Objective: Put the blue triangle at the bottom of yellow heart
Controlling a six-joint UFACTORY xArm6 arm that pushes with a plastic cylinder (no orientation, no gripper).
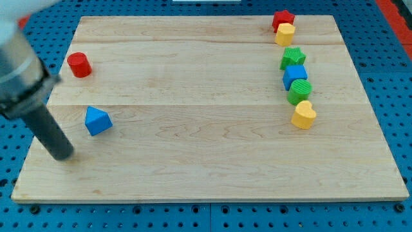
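My tip (62, 154) rests on the wooden table (206, 174) near its edge at the view's left, low in the view; this rod carries no claw, so there is nothing to call spread or pressed together. The blue triangle (97, 120) lies just up and to the view's right of my tip, close but apart from it. Further up from my tip, toward the view's top, stands the red cylinder (78, 64). The yellow heart (304, 115) sits well apart from my tip, far across the table to the view's right and a little higher. Above the heart a line of blocks climbs toward the view's top: a green block (299, 91) touching it, then the blue cube (295, 76), a green star (293, 58), a yellow block (284, 33) and a red star (282, 19).
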